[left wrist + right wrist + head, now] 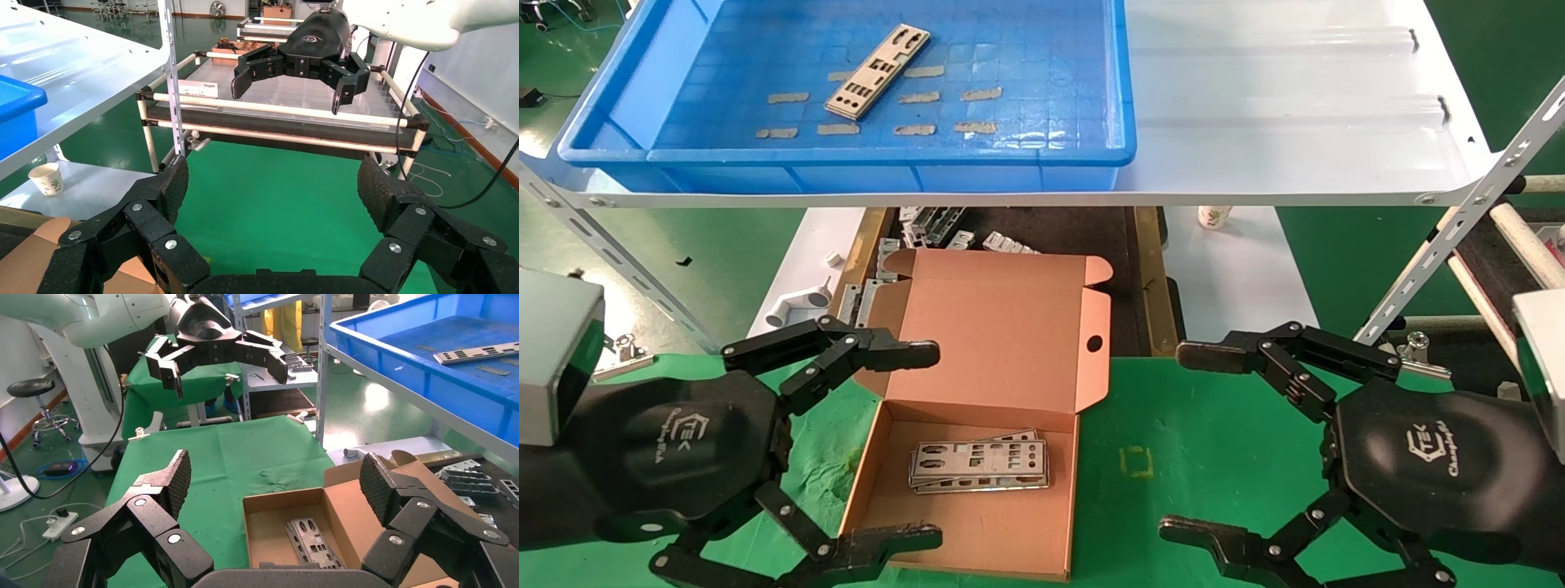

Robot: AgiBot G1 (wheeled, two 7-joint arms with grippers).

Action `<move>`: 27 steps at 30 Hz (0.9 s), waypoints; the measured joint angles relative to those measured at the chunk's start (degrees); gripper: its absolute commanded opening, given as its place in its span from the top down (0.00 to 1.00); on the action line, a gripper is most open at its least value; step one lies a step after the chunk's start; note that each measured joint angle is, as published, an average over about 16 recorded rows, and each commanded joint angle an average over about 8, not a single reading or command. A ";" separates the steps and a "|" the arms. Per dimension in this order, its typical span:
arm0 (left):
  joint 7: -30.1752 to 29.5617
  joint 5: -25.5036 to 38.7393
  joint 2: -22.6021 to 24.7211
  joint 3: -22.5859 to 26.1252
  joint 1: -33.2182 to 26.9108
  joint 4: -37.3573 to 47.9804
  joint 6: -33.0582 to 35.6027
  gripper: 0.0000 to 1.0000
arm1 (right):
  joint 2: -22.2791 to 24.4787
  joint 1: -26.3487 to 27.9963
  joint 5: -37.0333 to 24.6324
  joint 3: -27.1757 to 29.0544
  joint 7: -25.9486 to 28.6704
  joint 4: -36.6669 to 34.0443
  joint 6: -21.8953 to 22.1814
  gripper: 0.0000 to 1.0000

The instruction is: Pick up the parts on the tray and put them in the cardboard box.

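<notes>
Green cloth covers the bench under my two hands. My left hand [911,445] and right hand [1201,445] hang wide open, holding nothing, either side of the brown cardboard box [977,523]. One silver metal plate [877,71] waits in the big blue plastic tray [887,155], up beyond my left hand, so I think that hand reaches.

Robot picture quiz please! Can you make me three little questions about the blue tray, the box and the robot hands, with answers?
1. True or false: the blue tray holds just one part.
2. Where are the other parts lying?
A. on the green cloth
B. inside the cardboard box
C. on the white shelf
3. Fill in: both the left gripper and the right gripper are ____ and hold nothing.

Key:
1. True; only one shows there.
2. B; they lie stacked on the box floor.
3. Open.
</notes>
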 measured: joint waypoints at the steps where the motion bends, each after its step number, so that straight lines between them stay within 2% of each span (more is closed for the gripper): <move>1: 0.00 0.00 0.00 0.00 0.00 0.00 0.00 0.00 | 0.00 0.00 0.00 0.00 0.00 0.00 0.00 0.00; 27: 0.04 0.04 0.03 0.05 -0.05 0.06 -0.01 0.00 | 0.00 0.00 0.00 0.00 0.00 0.00 0.00 0.00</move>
